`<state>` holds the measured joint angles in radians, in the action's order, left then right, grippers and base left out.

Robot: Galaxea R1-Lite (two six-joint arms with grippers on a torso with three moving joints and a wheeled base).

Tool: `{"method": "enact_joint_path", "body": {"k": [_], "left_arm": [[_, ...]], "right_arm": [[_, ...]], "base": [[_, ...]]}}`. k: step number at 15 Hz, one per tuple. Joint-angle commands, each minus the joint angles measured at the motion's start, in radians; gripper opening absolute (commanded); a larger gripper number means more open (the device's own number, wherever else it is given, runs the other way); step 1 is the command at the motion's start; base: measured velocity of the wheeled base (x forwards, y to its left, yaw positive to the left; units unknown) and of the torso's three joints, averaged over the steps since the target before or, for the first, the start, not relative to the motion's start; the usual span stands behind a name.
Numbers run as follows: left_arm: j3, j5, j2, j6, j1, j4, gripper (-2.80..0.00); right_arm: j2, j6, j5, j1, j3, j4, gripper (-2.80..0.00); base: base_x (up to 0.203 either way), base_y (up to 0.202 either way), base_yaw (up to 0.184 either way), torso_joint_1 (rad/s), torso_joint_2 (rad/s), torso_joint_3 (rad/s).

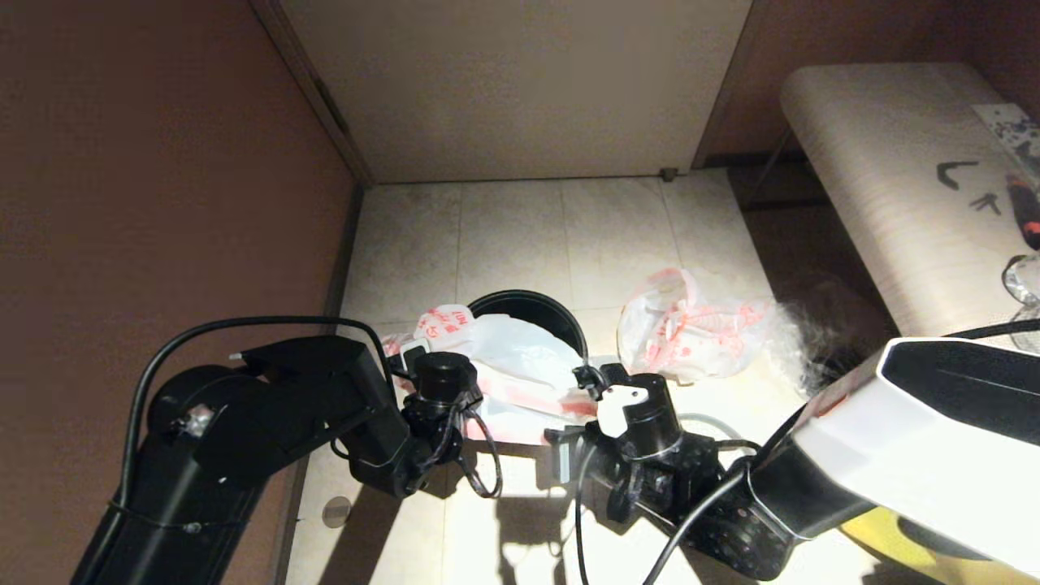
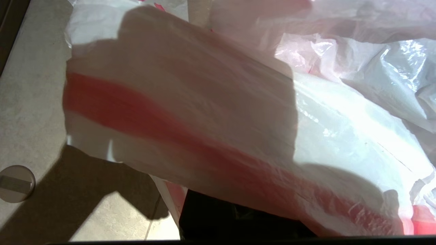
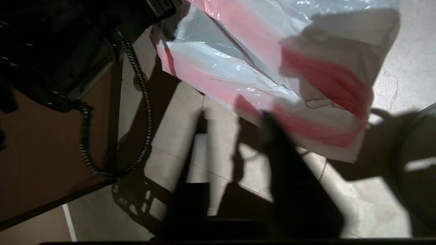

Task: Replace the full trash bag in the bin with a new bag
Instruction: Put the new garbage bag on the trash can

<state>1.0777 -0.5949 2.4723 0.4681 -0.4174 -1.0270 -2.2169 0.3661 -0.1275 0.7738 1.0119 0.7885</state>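
Head view has the new bag [image 1: 520, 357] draped over the near side of the bin [image 1: 536, 307], smooth white plastic with that pinkish-red edge hanging toward the robot, so most of the black rim is covered up front and only the far arc shows. The full trash bag [image 1: 691, 329] is already out, lying on the floor tiles just to the right of the bin, lumpy with red print showing through.

Left gripper [image 1: 404, 351] sits at the bag's left end, pressed together, and judging by its wrist view, where the plastic fills nearly everything, I'd say it's pinching the new bag, though the fingers themselves aren't visible. Right gripper [image 3: 235, 115] is at the hem's right side; its two dark fingers are blurred with a gap between them, and one overlaps the pink edge, so I can't tell if it has a real bite.

My take: the step is opening the bag's mouth over the rim. Make sure the right side grabs only one layer of the hem, then pull the two apart gently. Thin film like this tears or slips if yanked.
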Motion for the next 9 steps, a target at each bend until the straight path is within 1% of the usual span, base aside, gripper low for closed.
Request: {"method": "enact_joint_path", "body": {"k": [1, 3, 6, 9], "left_arm": [[-0.002, -0.003, -0.005, 0.003, 0.0, -0.007, -2.8], [-0.004, -0.002, -0.014, 0.004, 0.0, -0.007, -2.8], [-0.008, 0.004, -0.018, 0.012, -0.001, -0.002, -2.8], [-0.01, 0.01, -0.023, 0.012, -0.001, 0.002, -2.8]], "right_arm": [[-0.07, -0.012, -0.001, -0.032, 0.035, 0.005, -2.8], [-0.107, -0.04, 0.004, -0.085, 0.073, 0.005, -2.8], [-0.119, -0.045, 0.006, -0.094, 0.07, 0.006, -2.8], [-0.159, -0.054, 0.006, -0.115, 0.098, 0.012, -2.8]], "base": [[0.0, 0.0, 0.0, 0.0, 0.0, 0.0], [0.0, 0.0, 0.0, 0.0, 0.0, 0.0], [0.0, 0.0, 0.0, 0.0, 0.0, 0.0], [0.0, 0.0, 0.0, 0.0, 0.0, 0.0]]}}
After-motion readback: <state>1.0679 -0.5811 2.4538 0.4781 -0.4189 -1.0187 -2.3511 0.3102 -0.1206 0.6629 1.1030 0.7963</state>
